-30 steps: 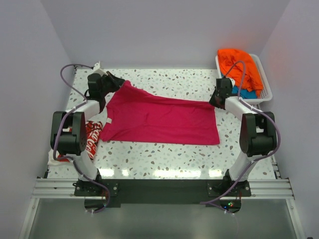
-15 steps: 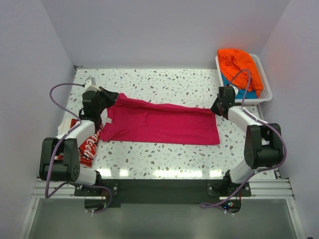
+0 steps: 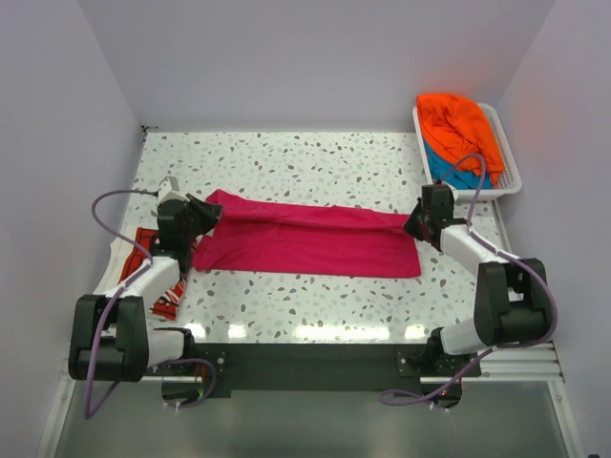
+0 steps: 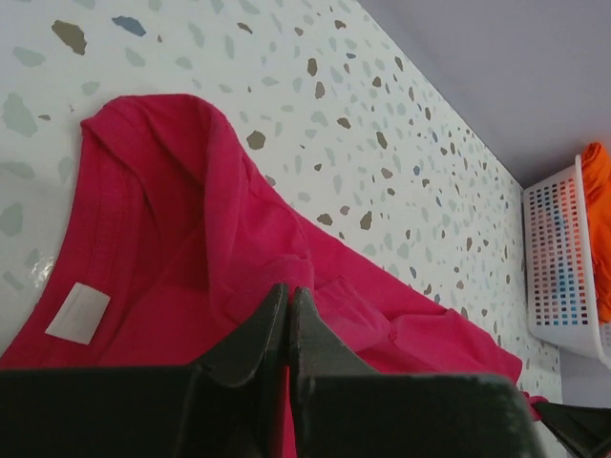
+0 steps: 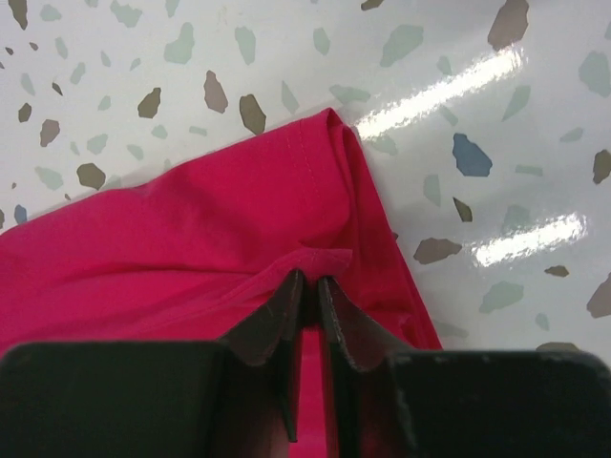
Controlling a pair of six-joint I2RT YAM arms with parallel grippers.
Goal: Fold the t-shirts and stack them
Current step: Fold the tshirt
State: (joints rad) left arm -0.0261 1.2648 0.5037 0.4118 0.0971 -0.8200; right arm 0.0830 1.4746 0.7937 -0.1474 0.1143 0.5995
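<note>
The magenta t-shirt [image 3: 305,239] lies as a long band across the middle of the counter [image 3: 315,162], its long axis running left to right. The left jaws are at its left, collar end, clenched on a fold of the cloth. The right jaws are at its right end, a slit apart over a pucker, and I cannot tell whether they grip it. With one arm at each end, the next fold probably runs along that axis.
</note>
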